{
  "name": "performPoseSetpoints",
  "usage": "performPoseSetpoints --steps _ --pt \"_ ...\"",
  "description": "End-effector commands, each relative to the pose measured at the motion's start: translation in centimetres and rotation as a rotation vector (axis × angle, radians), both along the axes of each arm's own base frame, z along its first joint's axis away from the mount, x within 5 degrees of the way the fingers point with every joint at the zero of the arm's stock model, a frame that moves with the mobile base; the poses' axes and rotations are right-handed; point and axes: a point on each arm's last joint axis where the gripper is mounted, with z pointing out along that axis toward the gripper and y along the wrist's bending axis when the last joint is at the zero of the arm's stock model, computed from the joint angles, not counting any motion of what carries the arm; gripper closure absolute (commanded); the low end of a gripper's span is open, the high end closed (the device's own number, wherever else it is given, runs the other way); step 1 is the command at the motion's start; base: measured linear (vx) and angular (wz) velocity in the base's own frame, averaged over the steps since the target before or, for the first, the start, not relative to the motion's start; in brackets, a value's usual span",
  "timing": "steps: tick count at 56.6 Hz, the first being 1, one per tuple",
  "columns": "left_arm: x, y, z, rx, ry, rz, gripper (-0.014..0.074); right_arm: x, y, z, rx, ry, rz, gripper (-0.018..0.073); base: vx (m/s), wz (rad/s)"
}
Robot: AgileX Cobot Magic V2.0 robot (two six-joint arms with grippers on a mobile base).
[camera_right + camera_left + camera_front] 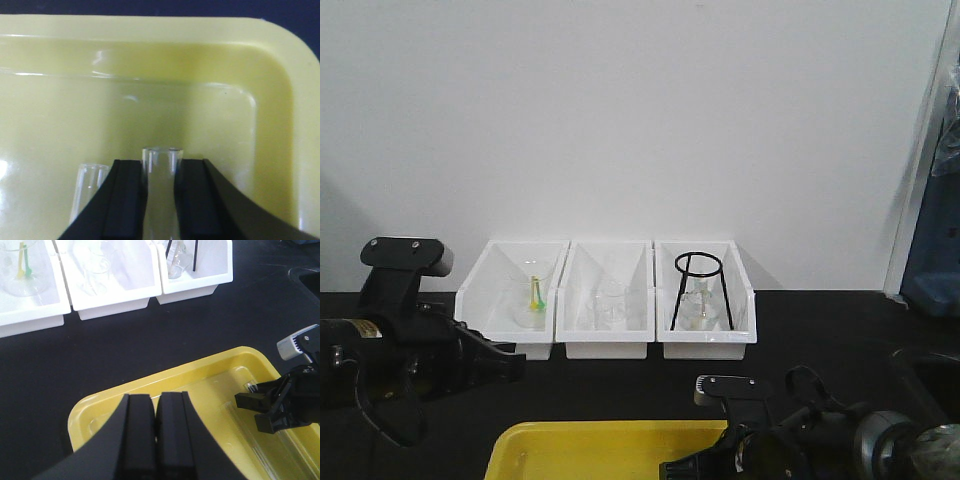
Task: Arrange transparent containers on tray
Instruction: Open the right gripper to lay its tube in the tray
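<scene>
My right claw (160,200) is clamped on 1 clear tube (161,190) low over the yellow tray (280,100), near its far right corner. The tube's long axis runs straight out ahead between the fingers, open end toward the tray's far rim. A 2nd tube (89,187) lies in the tray just left of it, parallel. My left claw (156,435), jaws together and empty, hovers over the tray's left side. Both tubes are slim, unmarked glass.

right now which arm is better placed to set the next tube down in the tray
Right. The right gripper is over the yellow tray with a test tube between its fingers, beside another tube. The left gripper is shut and empty.
</scene>
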Motion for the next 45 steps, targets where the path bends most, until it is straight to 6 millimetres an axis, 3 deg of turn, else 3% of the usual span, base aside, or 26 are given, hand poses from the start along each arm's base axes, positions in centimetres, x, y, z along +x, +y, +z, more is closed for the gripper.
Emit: performPoseSetpoints --steps 1,28,36,45 --pt "-0.2 0.2 2.5 -0.056 -0.105 0.031 0.0484 0.9 0.3 3.0 0.058 -0.132 0.012 0.0389 0.0 0.0" --pt "-0.2 0.2 2.5 -0.056 -0.102 0.03 0.0484 1.0 0.3 3.0 0.055 -0.137 0.018 0.0104 0.0 0.0" --pt "-0.3 0.2 2.4 -0.051 -0.09 0.022 0.0484 0.2 -0.2 5.9 0.045 -0.171 0.032 0.009 0.0 0.0" --pt "-0.5 0.1 2.2 -0.042 -0.068 0.01 0.0484 -1.4 -1.1 11.6 0.036 -0.3 0.077 0.0153 0.0 0.0"
